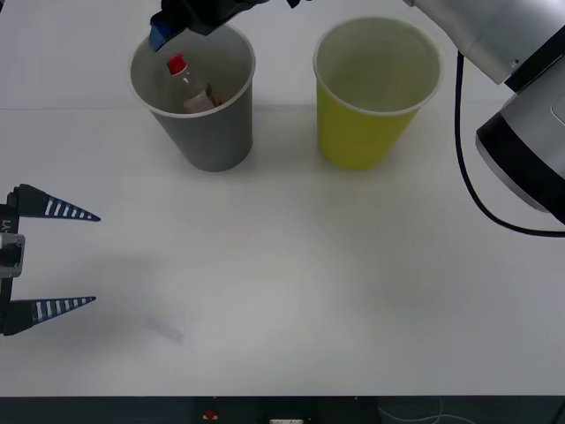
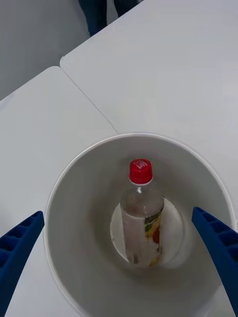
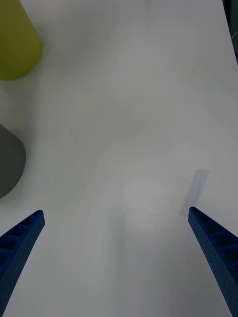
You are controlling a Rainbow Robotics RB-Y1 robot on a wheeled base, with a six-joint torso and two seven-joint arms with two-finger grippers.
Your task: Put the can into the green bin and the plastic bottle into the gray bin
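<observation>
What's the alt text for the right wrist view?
The plastic bottle with its red cap lies leaning inside the gray bin, seen from above at a slant. The right gripper hangs open over the bin's mouth, its blue fingers either side of the rim, with the white table beyond.

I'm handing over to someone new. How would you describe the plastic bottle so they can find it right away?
Look at the far side of the white table, where two big paper cups stand side by side. The bottle leans inside the gray cup, not the yellow-green cup. It is small and clear, with a red cap.
</observation>
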